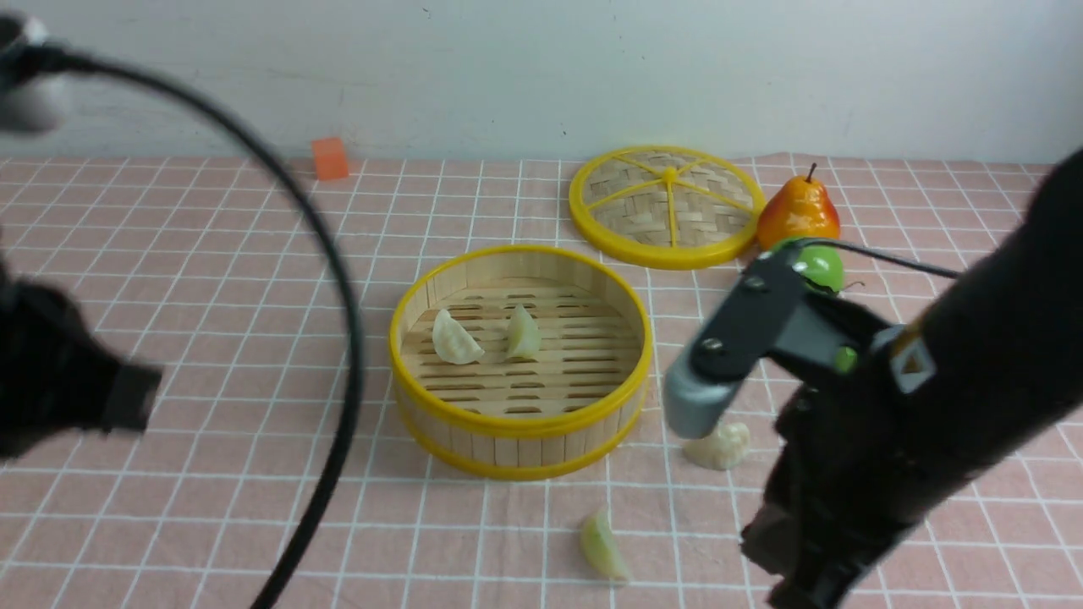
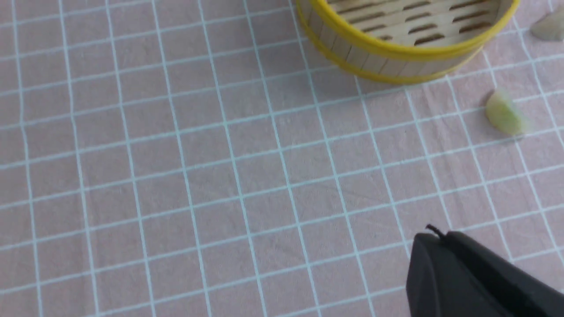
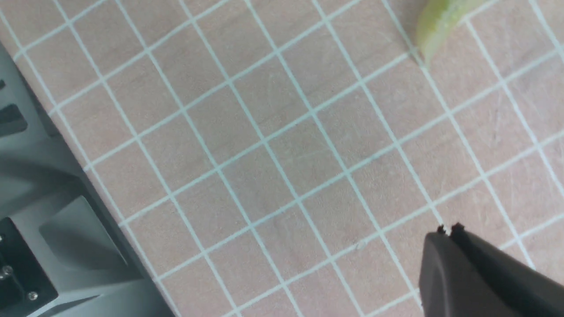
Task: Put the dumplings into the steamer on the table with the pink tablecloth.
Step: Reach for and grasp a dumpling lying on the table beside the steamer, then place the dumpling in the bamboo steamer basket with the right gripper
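Two pale crescent dumplings (image 1: 457, 338) lie inside the round bamboo steamer with yellow rims (image 1: 520, 423), left of its centre, towards ten and twelve o'clock. Outside: greenish crescent dumpling (image 1: 603, 545) on the pink checked cloth (image 1: 279, 507), at five o'clock from the steamer; cream pleated dumpling (image 1: 719, 446), four o'clock. Left gripper (image 2: 436, 231): tips pressed together, empty, the greenish dumpling well apart, about four o'clock in the front view. Right gripper (image 3: 450, 228): likewise closed, empty, clear of that dumpling.

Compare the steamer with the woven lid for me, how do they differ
The steamer is a deep, hollow basket, while the woven lid is much flatter.
The steamer has a slatted floor; the lid has woven strips under yellow spokes.
The steamer holds two dumplings; the lid holds none.
Both are round with yellow rims.
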Action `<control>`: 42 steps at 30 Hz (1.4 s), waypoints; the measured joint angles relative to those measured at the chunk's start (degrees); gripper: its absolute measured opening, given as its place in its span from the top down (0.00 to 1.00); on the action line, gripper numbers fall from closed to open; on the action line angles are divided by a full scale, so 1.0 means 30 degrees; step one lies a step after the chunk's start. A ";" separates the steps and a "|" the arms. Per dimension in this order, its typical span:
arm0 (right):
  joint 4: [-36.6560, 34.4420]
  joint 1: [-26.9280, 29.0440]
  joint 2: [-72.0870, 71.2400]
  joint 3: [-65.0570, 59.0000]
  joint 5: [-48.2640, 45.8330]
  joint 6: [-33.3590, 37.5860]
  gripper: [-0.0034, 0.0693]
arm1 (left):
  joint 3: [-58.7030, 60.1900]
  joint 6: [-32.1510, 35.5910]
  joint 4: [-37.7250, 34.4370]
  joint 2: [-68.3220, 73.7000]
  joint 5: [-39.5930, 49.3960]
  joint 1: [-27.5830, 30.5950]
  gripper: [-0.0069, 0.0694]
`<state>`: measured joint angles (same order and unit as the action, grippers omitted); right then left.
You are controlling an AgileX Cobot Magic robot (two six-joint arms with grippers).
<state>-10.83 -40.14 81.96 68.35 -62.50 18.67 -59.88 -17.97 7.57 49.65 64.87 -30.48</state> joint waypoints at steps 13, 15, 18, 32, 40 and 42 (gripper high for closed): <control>0.1019 -0.1055 0.7556 0.3973 0.1706 -0.3674 0.34 | 0.4799 -0.0327 -0.1570 -0.6822 0.0221 0.0000 0.93; 0.1169 -0.1055 0.8393 0.3998 0.2442 -0.4339 0.23 | 0.4836 -0.0147 -0.1570 -0.6822 0.0362 0.0000 0.93; 0.1872 -0.1055 0.9684 0.4015 0.3376 -0.5674 0.15 | 0.4859 0.0285 -0.1598 -0.6822 0.0609 0.0000 0.93; 0.3918 -0.1081 1.1327 0.4287 0.4647 -0.8671 0.67 | 0.4859 0.1530 -0.1614 -0.6822 0.1136 0.0000 0.93; 0.5419 -0.0718 1.0662 1.0328 0.0583 -0.6823 0.66 | 0.4859 0.1549 -0.1382 -0.6822 0.1225 0.0000 0.93; 0.5437 -0.0321 1.0744 1.1816 0.0506 -0.6773 0.66 | 0.4859 0.1549 -0.1318 -0.6822 0.1208 0.0000 0.93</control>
<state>5.48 -41.10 114.20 103.80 -60.98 -1.65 -45.30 -13.33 3.61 29.18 68.50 -30.48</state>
